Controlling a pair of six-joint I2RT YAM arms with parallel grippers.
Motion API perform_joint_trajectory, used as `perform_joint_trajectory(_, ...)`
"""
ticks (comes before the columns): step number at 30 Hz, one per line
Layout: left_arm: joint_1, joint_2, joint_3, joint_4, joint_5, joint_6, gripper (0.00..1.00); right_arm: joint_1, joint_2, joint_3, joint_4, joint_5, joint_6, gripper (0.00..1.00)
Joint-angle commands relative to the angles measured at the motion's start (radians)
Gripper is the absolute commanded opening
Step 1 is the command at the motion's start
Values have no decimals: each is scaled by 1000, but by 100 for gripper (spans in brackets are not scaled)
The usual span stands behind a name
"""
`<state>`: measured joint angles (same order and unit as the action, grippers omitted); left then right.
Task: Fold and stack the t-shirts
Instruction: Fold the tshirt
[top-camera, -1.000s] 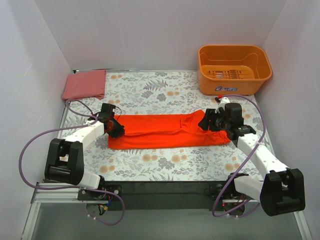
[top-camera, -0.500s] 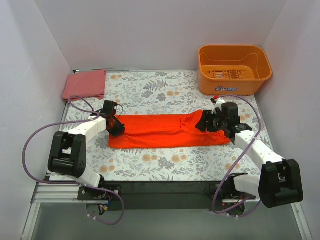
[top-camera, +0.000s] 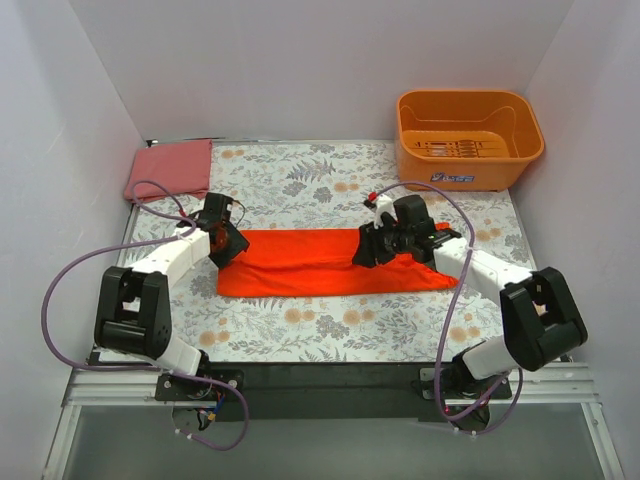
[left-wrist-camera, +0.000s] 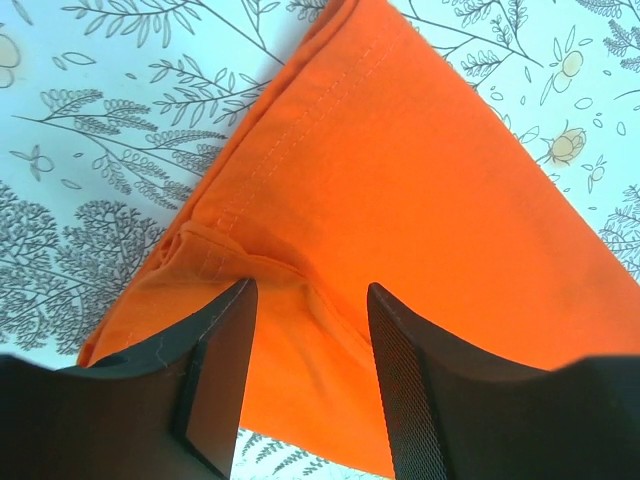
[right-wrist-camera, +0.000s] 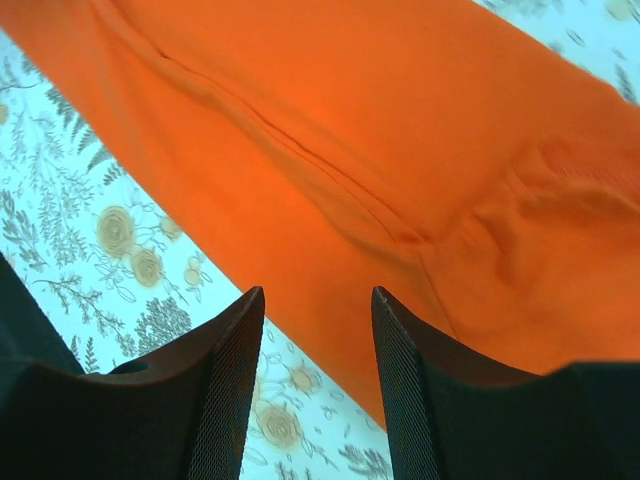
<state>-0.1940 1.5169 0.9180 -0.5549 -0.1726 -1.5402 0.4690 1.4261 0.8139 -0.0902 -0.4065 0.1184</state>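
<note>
From above, the left gripper (top-camera: 228, 243) covers the left end of the orange-red shirt (top-camera: 300, 265) and the right gripper (top-camera: 372, 250) hides a patch right of its middle; whether either touches the cloth cannot be told. In the left wrist view the shirt runs off the right and bottom edges, in the right wrist view off the top and right. The label (top-camera: 455, 179) on the tub (top-camera: 415, 160) is too small to read
</note>
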Motion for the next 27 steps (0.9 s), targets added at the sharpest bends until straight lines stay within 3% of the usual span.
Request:
perform_joint_trajectory(1, -1, -75, 18, -27, -48, 28, 46, 90, 62, 80, 63, -42, -57, 53)
perform_joint_trajectory(12, -2, -277, -123, -25, -44, 130, 45, 258, 338, 361, 44, -100, -247, 54)
perform_joint_trajectory(16, -2, -265, -189, 7, -12, 140, 36, 301, 430, 476, 37, -107, -278, 54)
perform_joint_trajectory(27, -2, -190, -212, 9, -18, 146, 29, 349, 640, 639, -14, -149, -303, 48)
